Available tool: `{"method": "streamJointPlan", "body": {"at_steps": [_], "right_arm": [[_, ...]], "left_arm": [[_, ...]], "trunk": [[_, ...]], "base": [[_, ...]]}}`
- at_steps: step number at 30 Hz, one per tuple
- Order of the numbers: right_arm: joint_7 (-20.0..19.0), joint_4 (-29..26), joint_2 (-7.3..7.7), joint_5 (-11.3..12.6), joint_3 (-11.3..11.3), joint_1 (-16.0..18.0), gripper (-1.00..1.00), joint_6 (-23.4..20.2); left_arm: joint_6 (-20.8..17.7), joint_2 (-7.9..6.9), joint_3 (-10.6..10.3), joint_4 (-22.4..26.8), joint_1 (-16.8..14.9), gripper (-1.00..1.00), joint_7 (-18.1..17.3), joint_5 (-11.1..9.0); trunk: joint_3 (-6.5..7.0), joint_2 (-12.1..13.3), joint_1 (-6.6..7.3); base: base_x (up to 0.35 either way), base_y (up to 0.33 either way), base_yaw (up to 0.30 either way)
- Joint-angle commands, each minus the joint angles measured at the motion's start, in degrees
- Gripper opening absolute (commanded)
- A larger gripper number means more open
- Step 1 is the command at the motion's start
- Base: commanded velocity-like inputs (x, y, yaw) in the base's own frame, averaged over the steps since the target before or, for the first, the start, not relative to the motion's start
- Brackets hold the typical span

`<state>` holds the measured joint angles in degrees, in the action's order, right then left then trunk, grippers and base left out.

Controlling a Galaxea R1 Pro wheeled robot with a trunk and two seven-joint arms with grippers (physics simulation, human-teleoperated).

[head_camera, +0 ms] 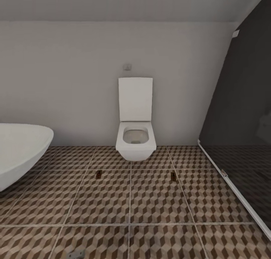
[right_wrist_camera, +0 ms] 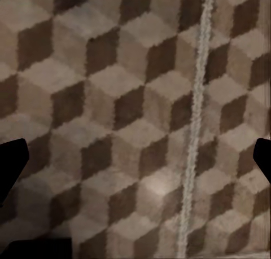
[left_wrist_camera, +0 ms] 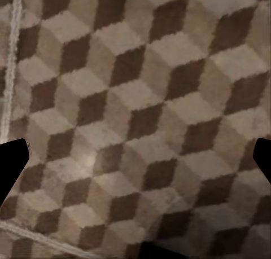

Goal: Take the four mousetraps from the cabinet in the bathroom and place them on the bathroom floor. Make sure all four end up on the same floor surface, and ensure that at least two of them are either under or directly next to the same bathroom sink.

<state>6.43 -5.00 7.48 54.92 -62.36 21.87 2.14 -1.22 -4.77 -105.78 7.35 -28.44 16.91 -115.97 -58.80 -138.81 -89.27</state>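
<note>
Left wrist view: left tool spread wide, dark fingertips at the two side edges of the frame, nothing between them. Below it only floor, cube-pattern tile, one grout line down the left edge. Right wrist view much the same: right tool spread, empty, over tile with a grout line running down right of centre.

Head view, working outward: two small tan-and-dark objects lie flat on the floor in front of the toilet, one at centre left, one at centre right. They look like mousetraps, though too small to make out parts. Well apart from each other, each just short of the tile seam. A pale small object at the bottom edge, left of centre; cannot tell what it is. Bathtub rim at the left edge. Dark glass screen down the right side.

Judgement: both tools empty, robot apparently between trips.

Risks:
- The two traps sit by the toilet, so at least two of the four still need placing at the sink.
- Traps are low and blend with the tile; base wheels could roll over or shove them while turning.
- Bathtub and screen narrow the room; a wide turn could clip either.
</note>
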Motion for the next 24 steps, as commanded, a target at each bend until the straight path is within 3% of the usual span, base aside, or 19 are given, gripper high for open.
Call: {"method": "streamJointPlan", "body": {"at_steps": [1, 16, 24], "right_arm": [[0.3, 0.0, 0.05, 0.5, -0.5, -0.1, 1.0, 0.1], [0.3, 1.3, 0.03, 0.5, -0.5, -0.8, 1.0, 0.1], [0.3, 1.3, 0.06, 0.5, -0.5, -0.8, 1.0, 0.1]], "left_arm": [[-0.1, -0.06, -0.2, 0.2, 0.0, 1.0, 0.4, 0.0], [-0.2, -0.14, -0.2, 0.2, 0.3, 1.0, 0.3, 0.1], [-0.2, -0.15, -0.2, 0.2, 0.3, 1.0, 0.3, 0.1]], "trunk": [[0.14, 0.4, 0.24], [2.83, 6.4, 3.53], [2.83, 6.4, 3.53]], "base": [[0.0, 0.0, 0.0], [0.0, 0.0, 0.0], [0.0, 0.0, 0.0]]}}
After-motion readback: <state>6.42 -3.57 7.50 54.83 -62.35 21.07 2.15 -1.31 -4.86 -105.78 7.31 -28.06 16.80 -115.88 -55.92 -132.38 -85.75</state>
